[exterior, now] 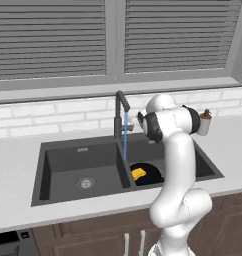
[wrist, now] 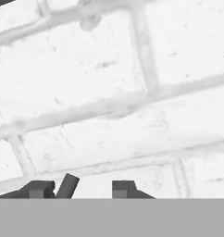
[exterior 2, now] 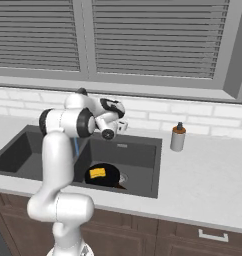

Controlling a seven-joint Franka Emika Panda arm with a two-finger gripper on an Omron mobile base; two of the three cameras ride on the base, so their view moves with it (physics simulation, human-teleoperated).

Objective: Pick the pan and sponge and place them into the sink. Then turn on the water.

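The pan [exterior: 147, 174] with the sponge [exterior: 138, 173] on it lies in the right basin of the sink [exterior: 68, 145], the water [exterior: 125, 135] runs, so the task looks finished; the gripper [wrist: 81, 189], jaws partly spread and empty, beside the faucet handle [wrist: 67, 186], needs only to retreat.

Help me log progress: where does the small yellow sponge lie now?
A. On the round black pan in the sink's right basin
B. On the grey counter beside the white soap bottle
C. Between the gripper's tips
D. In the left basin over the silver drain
A: the small yellow sponge rests on the round black pan in the right basin of the dark grey double sink, right of the light-blue water stream.
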